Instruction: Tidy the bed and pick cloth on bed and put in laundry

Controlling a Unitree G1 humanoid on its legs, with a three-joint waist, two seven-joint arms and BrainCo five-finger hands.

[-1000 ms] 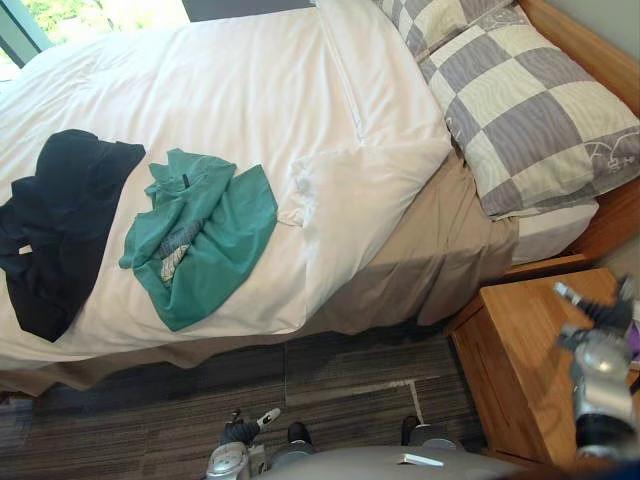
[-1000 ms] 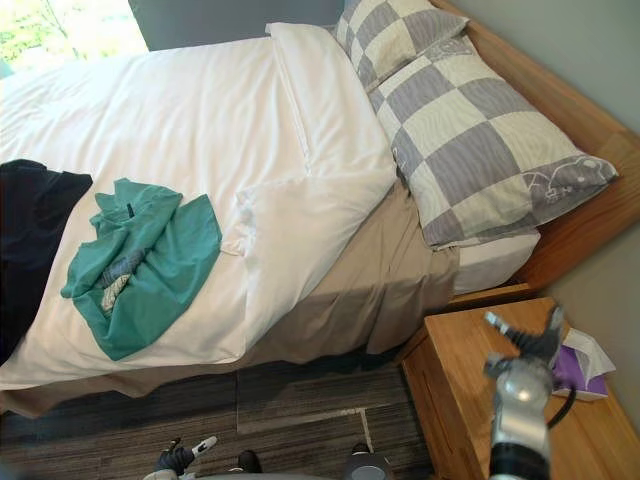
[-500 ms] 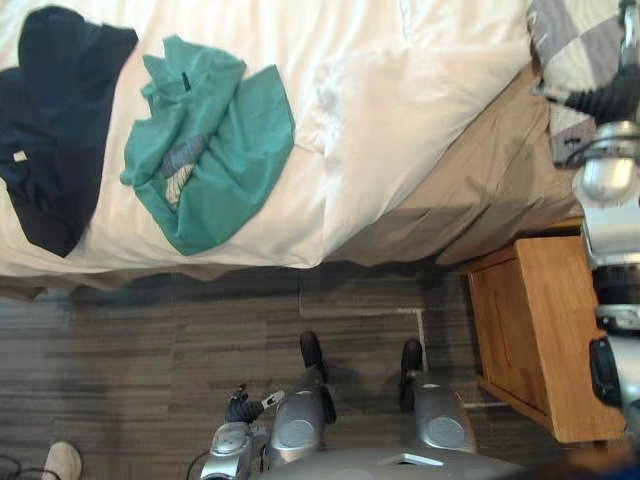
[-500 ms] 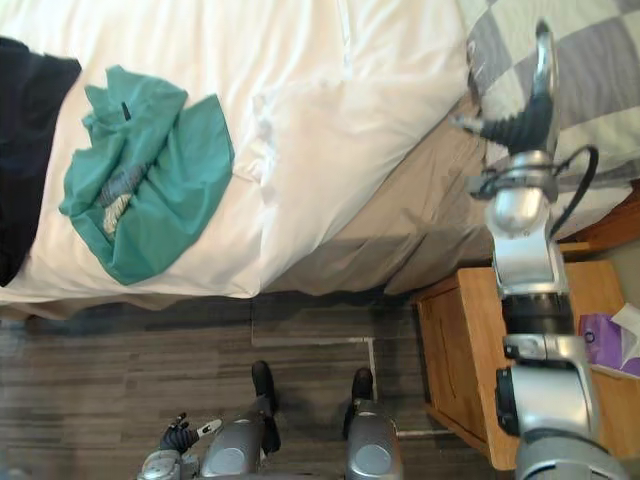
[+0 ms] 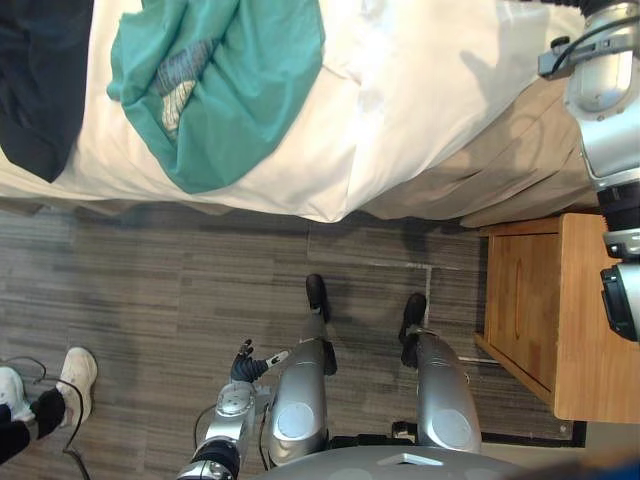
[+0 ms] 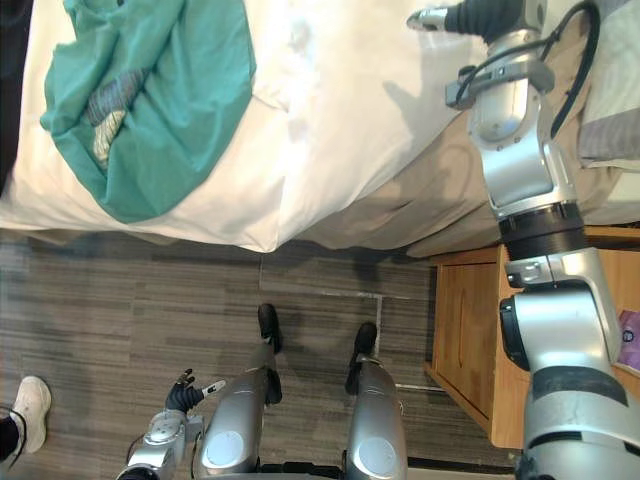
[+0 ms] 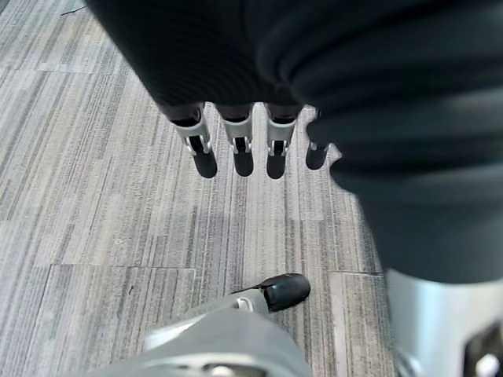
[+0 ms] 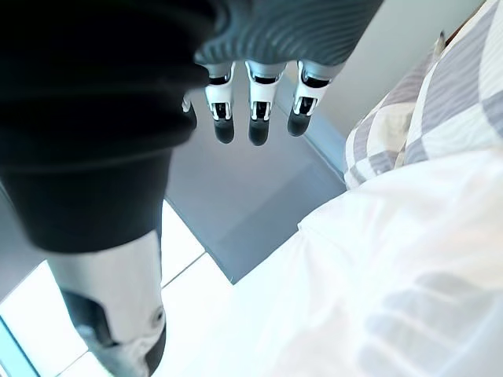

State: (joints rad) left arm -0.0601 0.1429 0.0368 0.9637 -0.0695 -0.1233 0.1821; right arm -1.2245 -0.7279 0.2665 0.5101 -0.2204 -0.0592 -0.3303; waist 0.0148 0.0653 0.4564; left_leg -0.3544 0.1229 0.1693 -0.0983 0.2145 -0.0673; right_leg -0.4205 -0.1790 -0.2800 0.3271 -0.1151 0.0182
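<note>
So the bed [image 5: 440,150] runs along the far side with the duvet [image 5: 400,80] on top. One cloth [image 5: 215,90] lies on the duvet near the front edge, and another cloth [image 5: 40,80] is right beside it on the left. The pillow [image 6: 610,100] is at the right end. The nightstand [image 5: 560,310] is on the floor [image 5: 150,300], right of the bed. The right hand [image 6: 470,18] is over the duvet and the left hand [image 5: 245,362] is low over the floor. A shoe [image 5: 75,375] is on the floor, far left.

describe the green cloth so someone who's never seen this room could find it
Start at the bed's white duvet and look along the edge closest to the robot. A crumpled teal garment lies on top of it there, with a grey and cream patch showing in its folds. Its one neighbour, the dark garment, is near black, so the bright green sets this one apart.
</note>
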